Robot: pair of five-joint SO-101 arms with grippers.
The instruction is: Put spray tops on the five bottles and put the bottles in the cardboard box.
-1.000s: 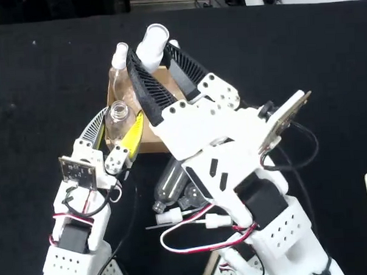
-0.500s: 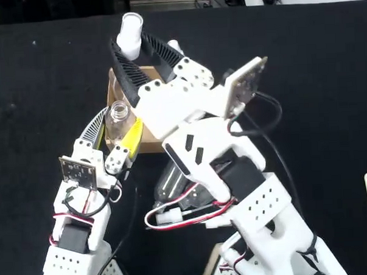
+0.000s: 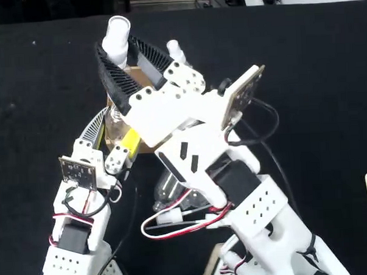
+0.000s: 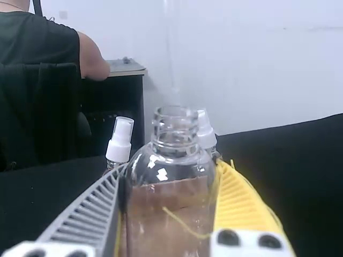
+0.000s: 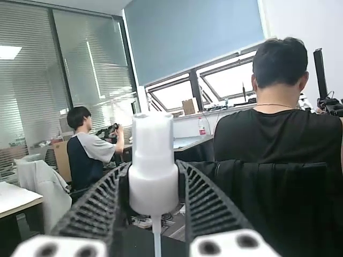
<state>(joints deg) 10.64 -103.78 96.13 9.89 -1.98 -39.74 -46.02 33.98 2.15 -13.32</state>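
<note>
White spray top (image 5: 154,160) pinched in my right claw (image 3: 118,43), uncapped bottle (image 4: 171,182) clamped in my left claw (image 3: 116,127).
Lowered off-axis, I judge the dip tube (image 5: 156,238) could miss the bottle's neck (image 4: 175,124) and buckle, or knock the bottle askew; both claws are closed snug on their loads, upper left of the high view.

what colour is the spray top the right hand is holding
White; the spray top shows best in the right wrist view.

Clear glossy plastic bottle (image 4: 171,176), smooth white plastic spray top (image 5: 154,176), matt black table (image 3: 327,76)
</note>
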